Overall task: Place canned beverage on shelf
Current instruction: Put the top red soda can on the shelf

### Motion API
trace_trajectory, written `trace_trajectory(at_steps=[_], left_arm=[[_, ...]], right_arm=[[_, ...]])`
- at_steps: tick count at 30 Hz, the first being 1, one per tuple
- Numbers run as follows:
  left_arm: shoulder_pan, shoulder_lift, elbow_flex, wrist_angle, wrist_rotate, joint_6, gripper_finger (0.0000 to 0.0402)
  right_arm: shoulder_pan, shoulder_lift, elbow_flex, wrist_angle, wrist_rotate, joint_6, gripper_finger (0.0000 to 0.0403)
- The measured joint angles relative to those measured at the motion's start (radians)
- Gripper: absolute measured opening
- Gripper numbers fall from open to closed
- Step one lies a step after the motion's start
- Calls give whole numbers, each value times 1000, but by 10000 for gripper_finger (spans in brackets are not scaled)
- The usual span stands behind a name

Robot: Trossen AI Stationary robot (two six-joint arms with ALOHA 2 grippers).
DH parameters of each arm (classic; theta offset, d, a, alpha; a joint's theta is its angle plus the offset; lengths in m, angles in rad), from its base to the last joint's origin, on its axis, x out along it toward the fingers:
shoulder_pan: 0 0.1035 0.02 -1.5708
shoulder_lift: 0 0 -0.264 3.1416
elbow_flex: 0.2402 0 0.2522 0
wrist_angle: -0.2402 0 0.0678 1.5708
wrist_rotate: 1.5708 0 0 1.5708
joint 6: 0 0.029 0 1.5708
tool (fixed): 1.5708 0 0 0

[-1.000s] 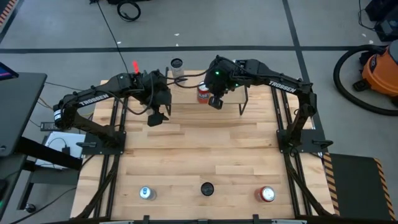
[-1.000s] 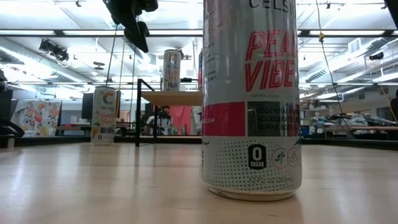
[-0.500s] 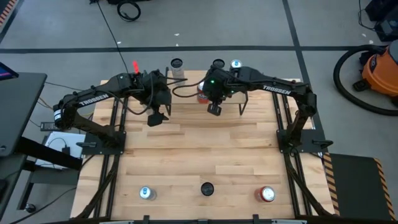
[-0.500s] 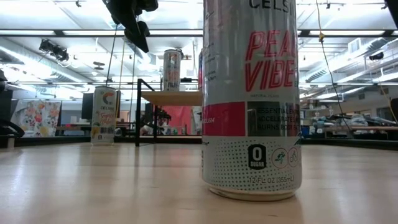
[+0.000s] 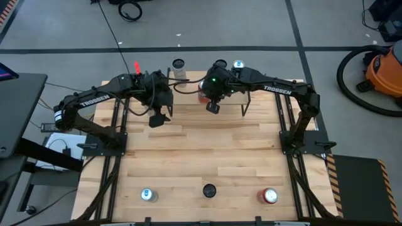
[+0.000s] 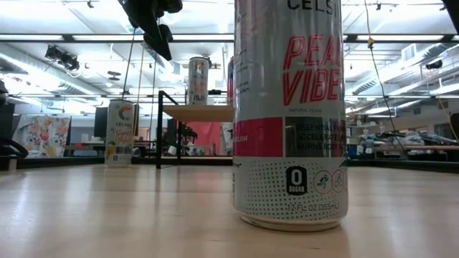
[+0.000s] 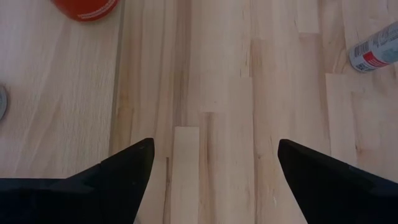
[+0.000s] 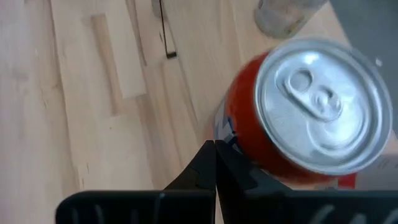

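Black fingertips pressed together and holding nothing: that is my right pincer point(image 5: 212, 107), hanging just to the near side of the red can point(image 8: 298, 112) without touching it. Over the past second this pincer has slid left and toward the can, and my arm has swung off one black and one silver can top point(image 5: 220, 64) at the far edge, which now show. The red can itself has not moved. With my grip empty, I judge it is either already set down or not yet picked up.

It stands upright, long axis vertical, pull-tab lid facing the ceiling, near the middle of the shelf point(image 6: 197, 112) at the far middle of the counter point(image 5: 207, 150). Whether its base rests on the shelf board or on the counter beside it, I cannot tell.

My left pincer point(image 5: 158, 119) waits with its fingers spread wide over bare wood, left of the can.
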Motion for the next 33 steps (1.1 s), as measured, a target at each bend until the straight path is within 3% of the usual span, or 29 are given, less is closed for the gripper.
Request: trace_trajectory(at_steps=[24, 33], left_arm=[[0, 0, 0, 1, 0, -1, 353], [0, 0, 0, 7, 0, -1, 353]], right_arm=[[-60, 0, 1, -6, 1, 2, 5], [-61, 0, 1, -21, 71, 13, 5]])
